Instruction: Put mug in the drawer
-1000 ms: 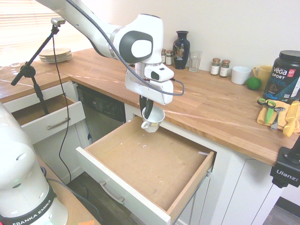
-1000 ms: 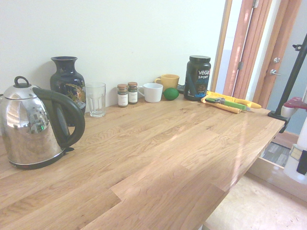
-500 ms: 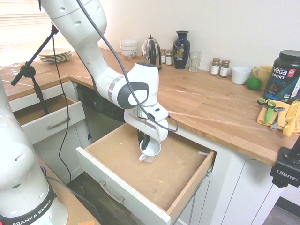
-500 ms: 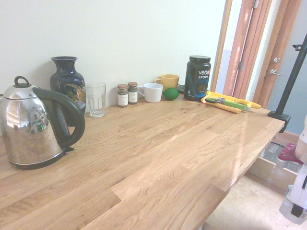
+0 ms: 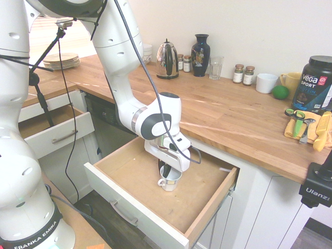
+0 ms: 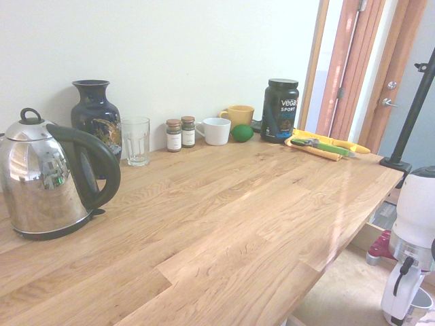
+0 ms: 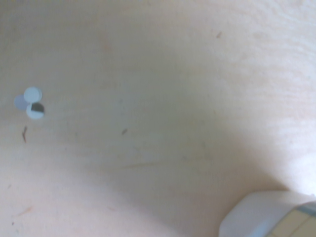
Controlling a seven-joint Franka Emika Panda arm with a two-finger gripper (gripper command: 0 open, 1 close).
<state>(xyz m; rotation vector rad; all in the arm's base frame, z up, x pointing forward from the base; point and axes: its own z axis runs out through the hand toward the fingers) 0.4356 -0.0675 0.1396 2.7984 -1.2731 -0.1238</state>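
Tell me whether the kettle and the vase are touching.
Apart: the first exterior view shows bare wall between the kettle and vase.

Tabletop (image 6: 224, 217): smooth wood in joined strips, satin sheen, across the middle of the second exterior view.
Drawer (image 5: 161, 192): pale matt wood inside, white painted-looking front, metal bar handle, lower centre of the first exterior view.
Mug (image 5: 170, 179): smooth, glossy white with a printed side, in the same lower centre.
Kettle (image 6: 44, 180): mirror-bright metal, dark plastic-looking handle, at left.
Vase (image 6: 96, 122): glossy dark blue, upper left.
Tumbler (image 6: 136, 141): clear, ribbed glass, beside it.
Tub (image 6: 279, 111): dark plastic, upper right of centre.
Towel (image 5: 309, 127): soft yellow cloth, right edge.
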